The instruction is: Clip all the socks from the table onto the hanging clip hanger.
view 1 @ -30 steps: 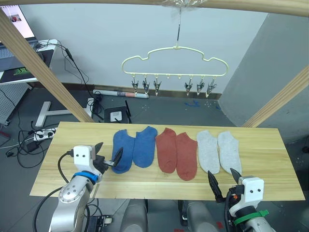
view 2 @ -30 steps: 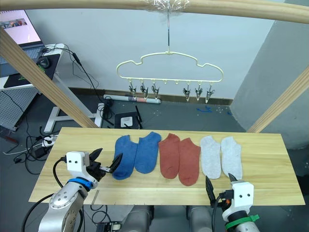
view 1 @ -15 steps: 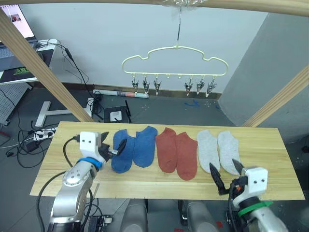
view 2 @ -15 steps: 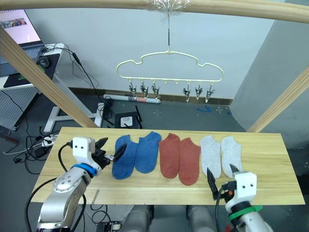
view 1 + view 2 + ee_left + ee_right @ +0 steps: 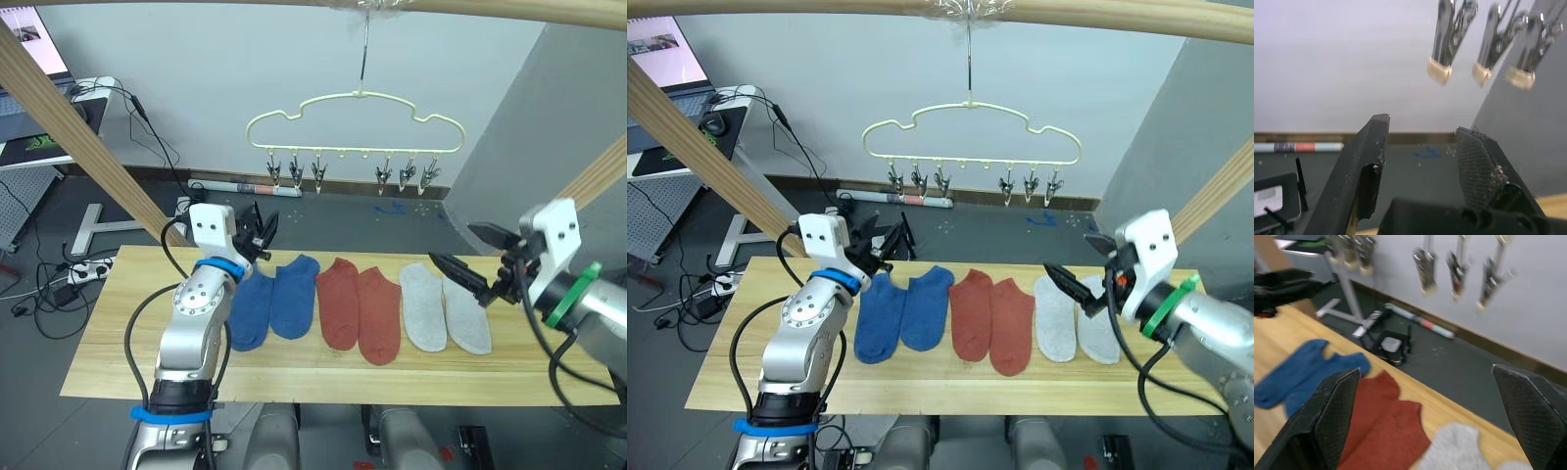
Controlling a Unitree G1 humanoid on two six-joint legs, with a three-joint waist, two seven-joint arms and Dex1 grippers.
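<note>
You've got both hands up and empty, left gripper [image 5: 261, 227] part open and right gripper [image 5: 473, 262] spread wide, socks [image 5: 359, 312] flat on the table [image 5: 127, 333] beneath them, clip hanger [image 5: 355, 125] overhead for clipping.

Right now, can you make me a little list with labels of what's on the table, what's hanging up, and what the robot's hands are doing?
socks on table: six, flat in a row; blue pair, rust-red pair, light grey pair
table: light wood planks
clip hanger: cream, hanging above the far edge, no sock clipped on
clips: two groups of three
left end effector: raised, open, holding nothing
right end effector: raised over the grey socks, open, holding nothing
</note>
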